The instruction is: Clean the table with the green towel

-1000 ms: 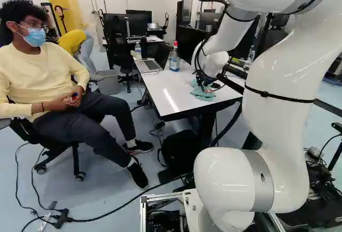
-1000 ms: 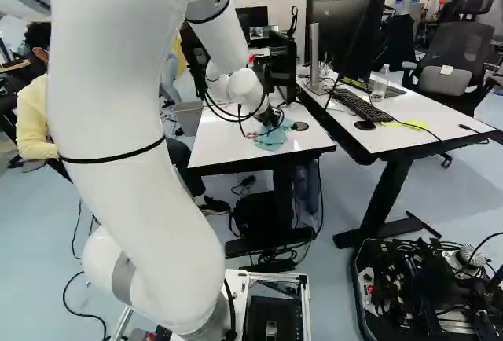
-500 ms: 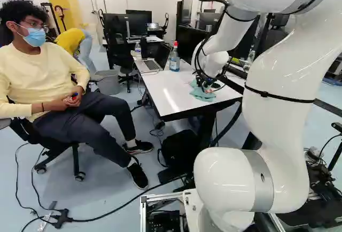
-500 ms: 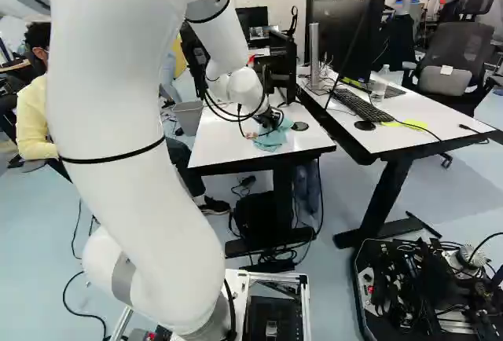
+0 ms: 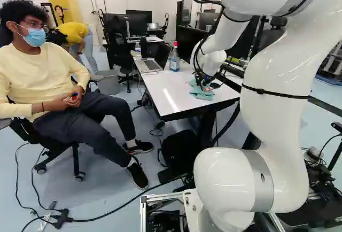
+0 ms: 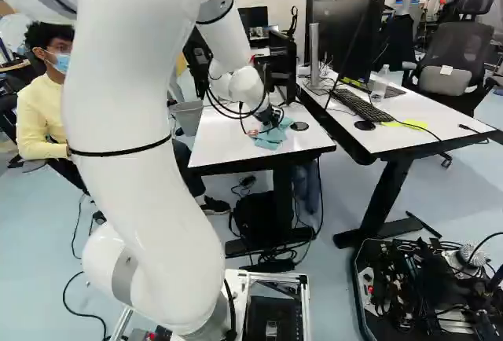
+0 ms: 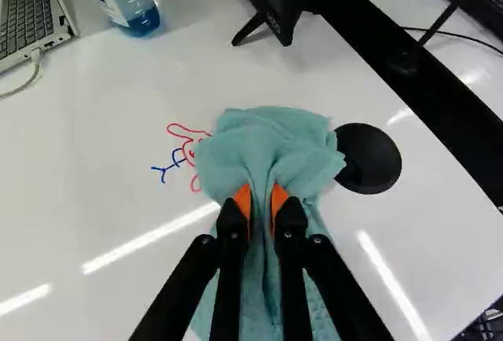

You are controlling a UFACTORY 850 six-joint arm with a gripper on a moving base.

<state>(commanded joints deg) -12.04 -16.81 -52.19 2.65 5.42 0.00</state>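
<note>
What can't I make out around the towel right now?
Wrist view: how far the red and blue drawing runs under the green towel, which covers part of it.
Wrist view: the stretch of table beneath the towel, hidden by cloth.
Wrist view: the towel's end under the tool, cut off by the edge.
Base views: the tool's fingertips, too small.

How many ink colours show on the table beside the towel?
2: red strokes at the edge of the towel that the pincer grips; blue strokes, mostly farther out. The towel may hide more.
</note>
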